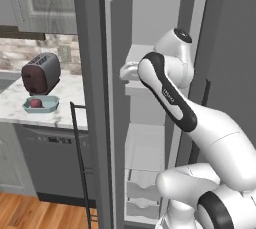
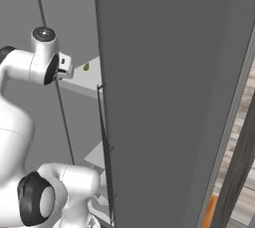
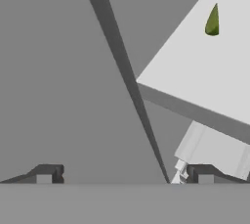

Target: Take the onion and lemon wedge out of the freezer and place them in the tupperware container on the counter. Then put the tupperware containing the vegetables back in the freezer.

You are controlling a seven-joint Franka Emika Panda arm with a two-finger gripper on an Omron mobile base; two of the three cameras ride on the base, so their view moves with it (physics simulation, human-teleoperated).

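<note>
Yellow-green pointed lemon wedge (image 3: 212, 21), flat white freezer (image 1: 150, 138) shelf

Counter (image 1: 65, 110): tupperware container (image 1: 41, 104), toaster (image 1: 41, 73). Freezer shelf (image 3: 205, 76): lemon wedge (image 3: 212, 21).

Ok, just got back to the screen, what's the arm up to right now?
The arm is reaching into the open freezer with its tool open and holding nothing. The lemon wedge lies on a white freezer shelf ahead of the tool, not yet touched. The onion already sits in the tupperware container on the counter, in front of the toaster.
</note>
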